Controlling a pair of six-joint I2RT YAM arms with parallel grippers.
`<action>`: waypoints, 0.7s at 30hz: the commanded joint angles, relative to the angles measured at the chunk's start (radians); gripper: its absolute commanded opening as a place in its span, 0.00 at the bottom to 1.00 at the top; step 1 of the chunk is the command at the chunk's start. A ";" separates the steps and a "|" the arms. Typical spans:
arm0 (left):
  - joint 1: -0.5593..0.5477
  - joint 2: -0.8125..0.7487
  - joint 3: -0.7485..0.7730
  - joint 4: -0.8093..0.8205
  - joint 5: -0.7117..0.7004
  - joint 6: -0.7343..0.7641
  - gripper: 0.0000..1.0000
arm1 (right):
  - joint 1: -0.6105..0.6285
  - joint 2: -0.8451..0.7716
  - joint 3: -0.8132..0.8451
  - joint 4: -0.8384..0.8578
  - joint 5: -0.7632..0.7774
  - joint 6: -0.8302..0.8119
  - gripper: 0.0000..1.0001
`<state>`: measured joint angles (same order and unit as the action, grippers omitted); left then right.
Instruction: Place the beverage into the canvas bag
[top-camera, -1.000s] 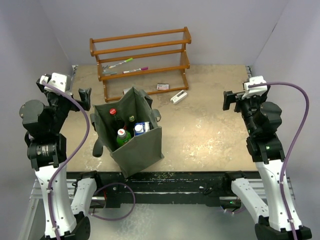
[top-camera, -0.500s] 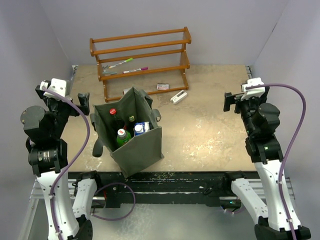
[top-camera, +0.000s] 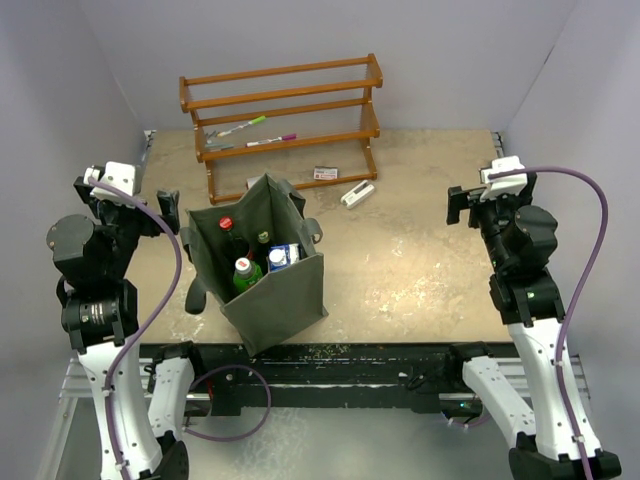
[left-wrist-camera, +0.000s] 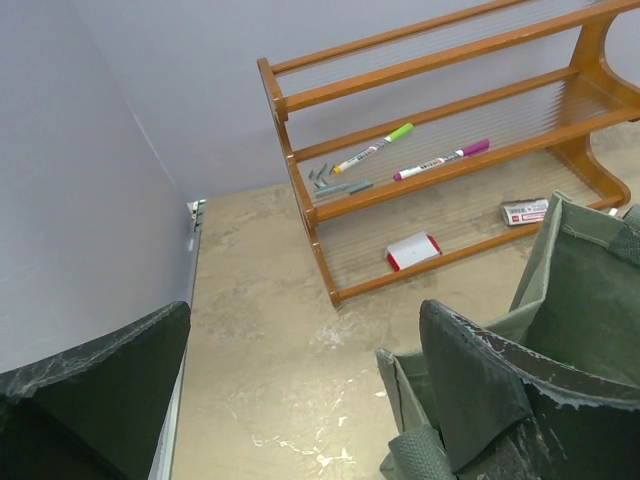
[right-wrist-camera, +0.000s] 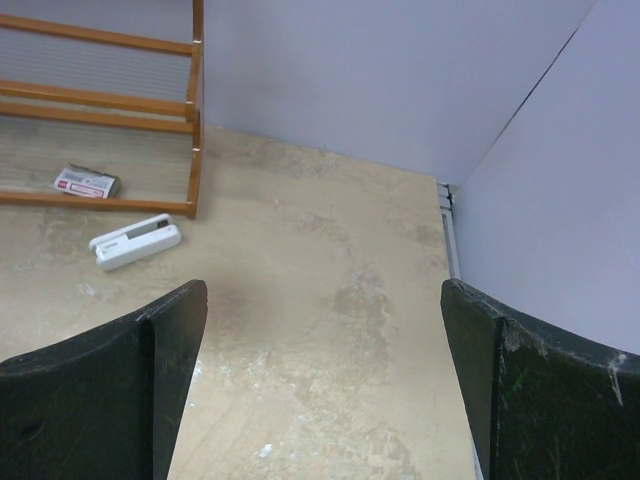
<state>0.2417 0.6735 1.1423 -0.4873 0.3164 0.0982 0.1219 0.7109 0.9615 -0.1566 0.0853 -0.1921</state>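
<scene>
The canvas bag stands with its mouth open upward; bottles and a carton fill most of it. The wooden rack stands close behind. Wide bare counter stretches from the bag to the right pincer.

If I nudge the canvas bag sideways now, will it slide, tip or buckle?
Probably buckles first: the canvas bag is soft cloth, its rim bowed out of square. Tipping seems unlikely, since bottles and a carton stand inside and weigh its base. Lifted by one handle, it would likely sag and tilt.
</scene>
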 joint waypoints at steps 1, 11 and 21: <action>0.011 -0.010 -0.006 0.045 0.026 0.017 0.99 | -0.006 -0.021 -0.001 0.047 0.028 -0.017 1.00; 0.012 0.002 -0.007 0.052 0.029 0.029 0.99 | -0.007 -0.016 -0.010 0.062 0.079 -0.012 1.00; 0.014 0.020 0.010 0.043 0.045 0.030 0.99 | -0.007 -0.016 -0.024 0.080 0.119 -0.019 1.00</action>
<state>0.2470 0.6888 1.1343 -0.4797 0.3450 0.1158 0.1173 0.7055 0.9405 -0.1432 0.1726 -0.1955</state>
